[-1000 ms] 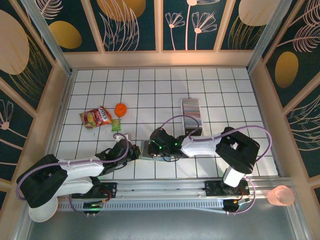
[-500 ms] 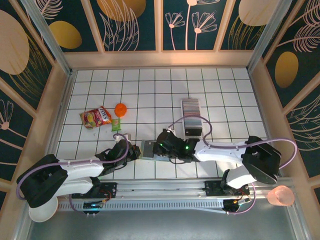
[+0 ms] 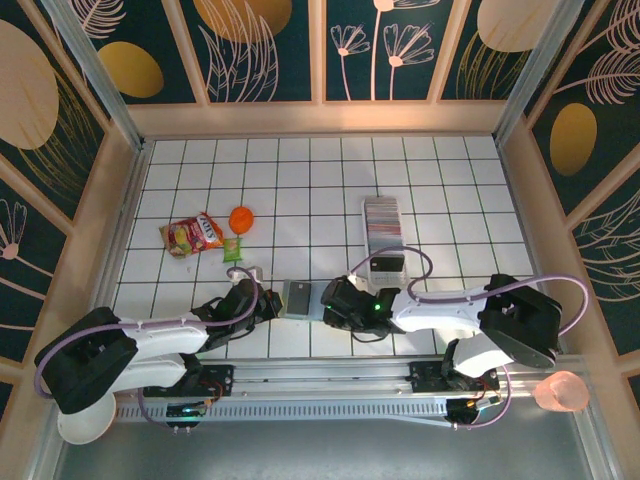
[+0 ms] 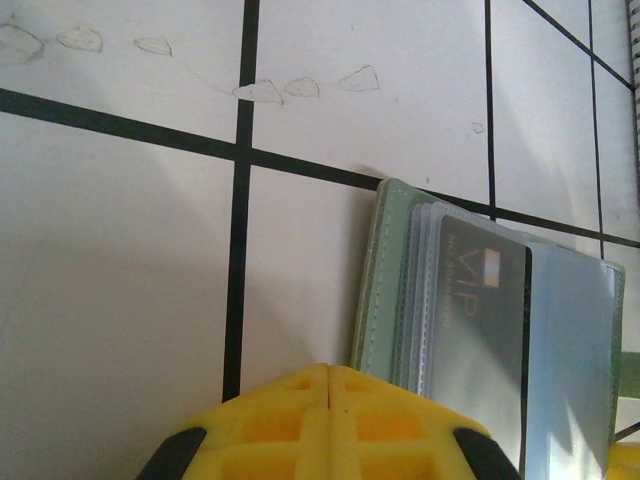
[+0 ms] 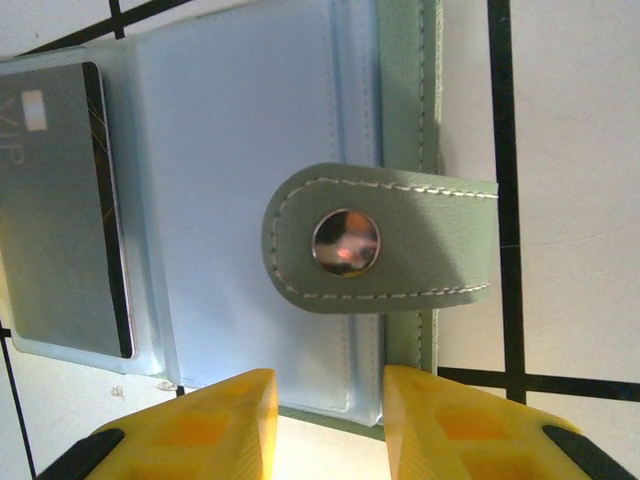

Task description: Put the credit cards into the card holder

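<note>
Near the arm bases, the left gripper (image 3: 270, 303) sits pinched closed at the left edge of the card holder (image 3: 299, 298), which lies spread open on the tiled table (image 3: 200, 170). Opposite it, the right gripper (image 3: 328, 302) stands narrowly parted and empty by the clasp tab (image 5: 380, 240). One grey card (image 4: 478, 330) sits inside the holder. Farther back, the credit cards (image 3: 383, 214) line a clear tray (image 3: 365, 228).

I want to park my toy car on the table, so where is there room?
Widest bare tiles: along the back wall, beyond the snack bag, the orange thing and the card tray. More between the tray and the right wall. Crowded: the near middle, where the left gripper and right gripper meet at the green wallet.
</note>
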Robot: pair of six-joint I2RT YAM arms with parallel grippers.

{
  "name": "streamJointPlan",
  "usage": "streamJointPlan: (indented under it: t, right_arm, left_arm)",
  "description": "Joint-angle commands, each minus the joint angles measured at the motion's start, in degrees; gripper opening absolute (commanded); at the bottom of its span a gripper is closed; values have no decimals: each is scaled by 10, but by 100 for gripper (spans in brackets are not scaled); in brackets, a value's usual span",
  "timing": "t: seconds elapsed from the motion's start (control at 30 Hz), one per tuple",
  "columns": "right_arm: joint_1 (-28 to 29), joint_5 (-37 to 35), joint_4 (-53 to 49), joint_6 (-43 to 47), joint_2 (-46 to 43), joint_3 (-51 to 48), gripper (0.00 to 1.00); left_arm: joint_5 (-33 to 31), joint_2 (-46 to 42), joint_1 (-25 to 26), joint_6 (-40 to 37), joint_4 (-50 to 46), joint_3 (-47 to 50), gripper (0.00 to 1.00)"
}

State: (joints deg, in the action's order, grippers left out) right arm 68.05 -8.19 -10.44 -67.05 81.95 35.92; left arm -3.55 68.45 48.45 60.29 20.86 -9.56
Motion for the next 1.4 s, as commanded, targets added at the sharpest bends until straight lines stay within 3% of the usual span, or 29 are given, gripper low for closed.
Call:
streamJointPlan:
  t: [0.0,0.23,0.67,0.7,0.77,1.17,1.37]
  right_arm:
    - [7,-42,-23,-11,-1,25,33]
    - [17,-65,-55,-10,-32,42,34]
    - [13,-93,-106,10,-4,76,39]
    - [14,-105,-129,9,-5,83,50]
    - [14,-113,-141,13,-11,88,52]
    - [-9,-29,-11,49,27,63,49]
    - [-19,-18,-8,49,48,57,49]
  left_arm:
    - [54,-3,15,12,-16,16,0]
    - [56,-18,16,17,-18,21,0]
    - [38,-23,16,10,-37,10,0]
    - [36,-25,16,10,-38,10,0]
    - [31,-29,16,10,-41,13,0]
    - [28,-28,16,7,-41,11,0]
    - [27,-30,16,7,-42,14,0]
